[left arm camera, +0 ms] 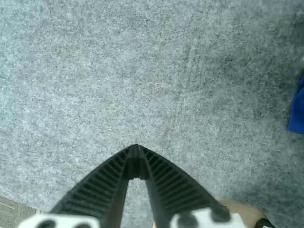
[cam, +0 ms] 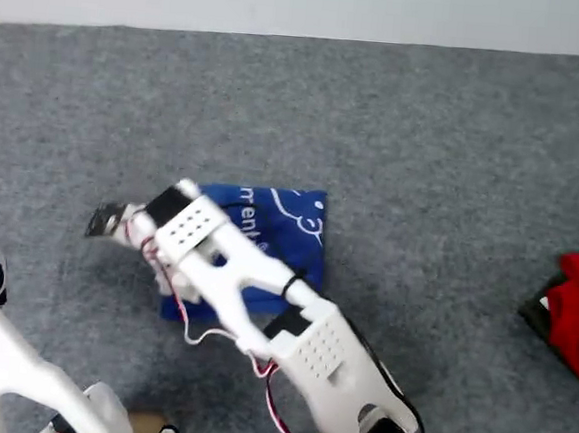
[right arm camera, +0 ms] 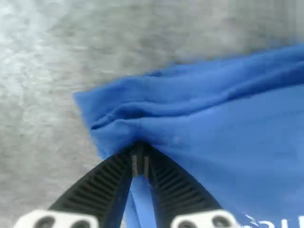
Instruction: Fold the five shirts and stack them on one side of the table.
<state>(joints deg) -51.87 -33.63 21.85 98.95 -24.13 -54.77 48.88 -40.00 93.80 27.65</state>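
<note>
Folded blue shirt (cam: 289,227) lay mid-table, a bunched edge grasped in the right pincer (right arm camera: 138,159).
Grey felt table (cam: 426,137) stretched wide behind and to the right of it. The right arm (cam: 310,344) hid part of the shirt. The left pincer (left arm camera: 137,152) hung clenched on nothing nearby. Red garments (cam: 578,304) were cut off at the high view's right edge.
</note>
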